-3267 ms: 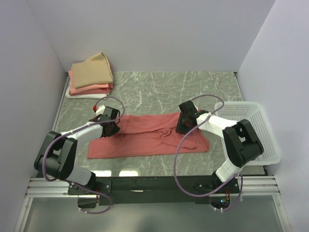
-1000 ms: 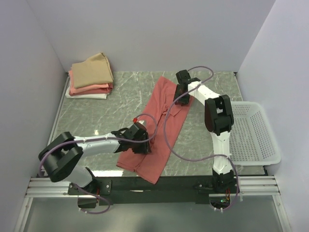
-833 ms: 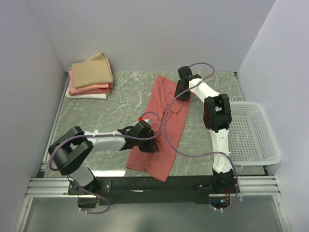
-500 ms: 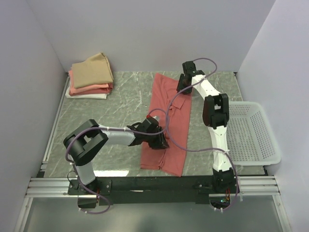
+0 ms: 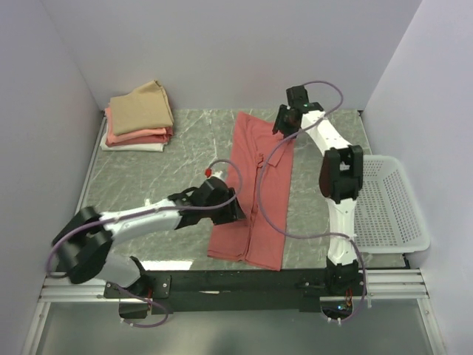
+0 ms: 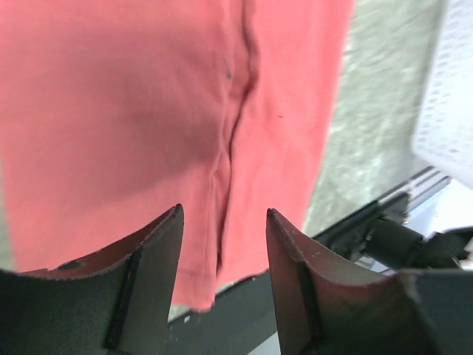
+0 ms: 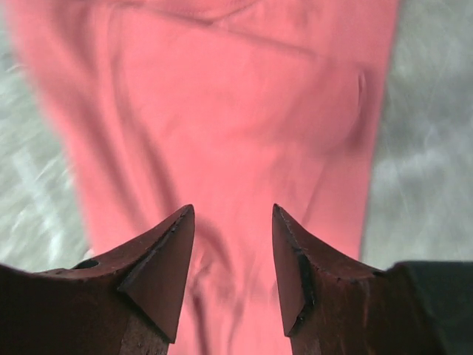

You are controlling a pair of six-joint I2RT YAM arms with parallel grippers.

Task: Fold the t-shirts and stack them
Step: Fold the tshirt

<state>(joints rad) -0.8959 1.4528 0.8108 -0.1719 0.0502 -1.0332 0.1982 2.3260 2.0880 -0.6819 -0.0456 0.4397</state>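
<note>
Left gripper [image 5: 235, 211]: jaws parted, empty, hovering over near half of salmon-red t-shirt [image 5: 247, 148]. Right gripper [image 5: 285, 122]: likewise parted, nothing held, above far end. Over last second: swung from slantwise to lengthwise, then let go. Judged ready for next fold. Far left of left gripper: folded stack [image 5: 138, 118]. Right: basket [image 5: 384, 203]. In the way: cable [image 5: 256, 188] draped across cloth.
</note>
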